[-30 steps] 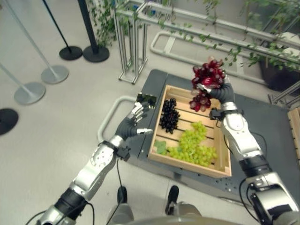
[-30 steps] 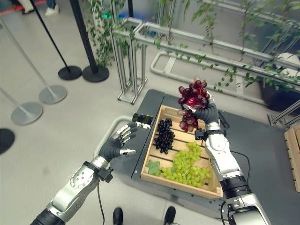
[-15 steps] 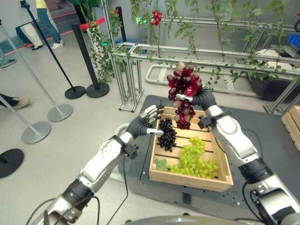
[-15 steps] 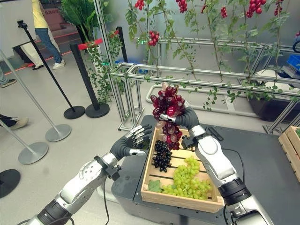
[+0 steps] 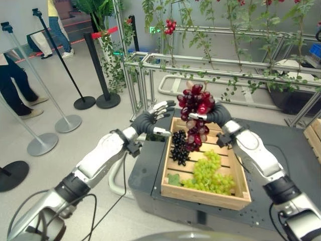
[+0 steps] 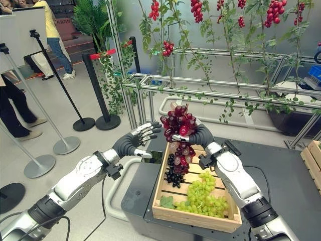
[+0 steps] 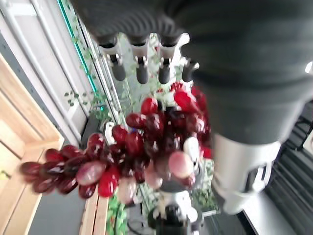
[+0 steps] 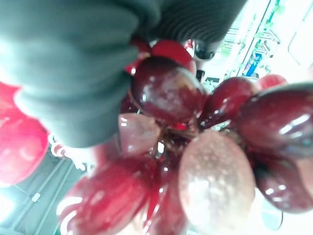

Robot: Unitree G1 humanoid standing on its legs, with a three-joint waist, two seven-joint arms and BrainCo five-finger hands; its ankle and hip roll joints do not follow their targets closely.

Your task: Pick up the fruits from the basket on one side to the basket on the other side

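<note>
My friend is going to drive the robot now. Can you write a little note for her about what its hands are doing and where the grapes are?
Right hand: shut on the red grapes, held up above the wooden crate.
Left hand: open, empty, raised just beside the red bunch.
Still in the crate: black grapes and green grapes.
Done: red bunch lifted out.
Left: carry the red bunch over to the other basket, then come back for the black and green bunches.
</note>
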